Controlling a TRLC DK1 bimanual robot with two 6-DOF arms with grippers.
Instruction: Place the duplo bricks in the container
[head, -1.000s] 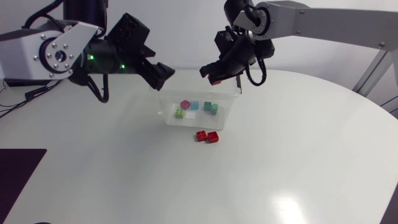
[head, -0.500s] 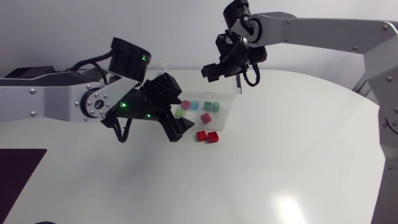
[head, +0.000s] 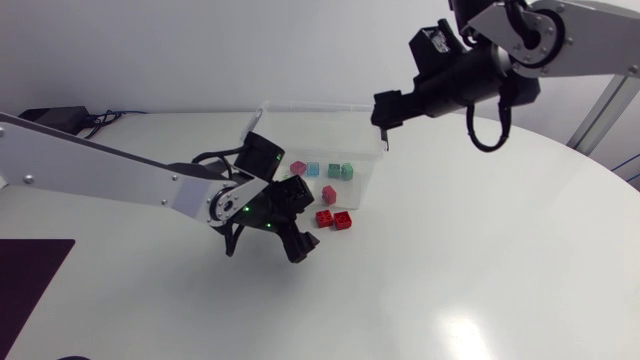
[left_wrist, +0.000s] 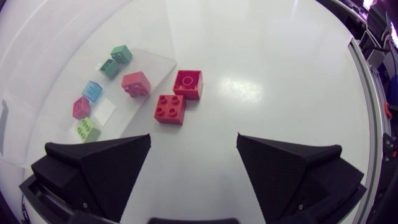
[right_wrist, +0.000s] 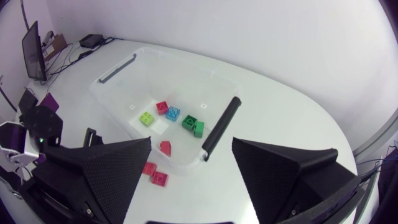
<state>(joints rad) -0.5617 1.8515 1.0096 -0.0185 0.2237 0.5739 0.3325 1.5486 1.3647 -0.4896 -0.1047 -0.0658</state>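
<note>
- On the counter, just outside the near wall of the clear container, two red duplo bricks lie touching each other. They are not yet placed.
- Left pincer: wide open and holding nothing. It is low over the counter, just short of the red pair.
- Right pincer: wide open and empty. It is raised above the container's end, near its black handle.
- Hazard: the red bricks touch, so closing on one will likely shove its neighbour or trap both askew.
- Hazard: the pair sits just beside the container wall. A broad finger descending on that side may strike or push the container.
- Hazard: both arms are near the container, so working there together risks contact.
- Container contents: a salmon-red brick, two green bricks, a light blue brick, a magenta brick, a lime brick and a flat white piece. All lie loose on its floor and none are stacked.
</note>
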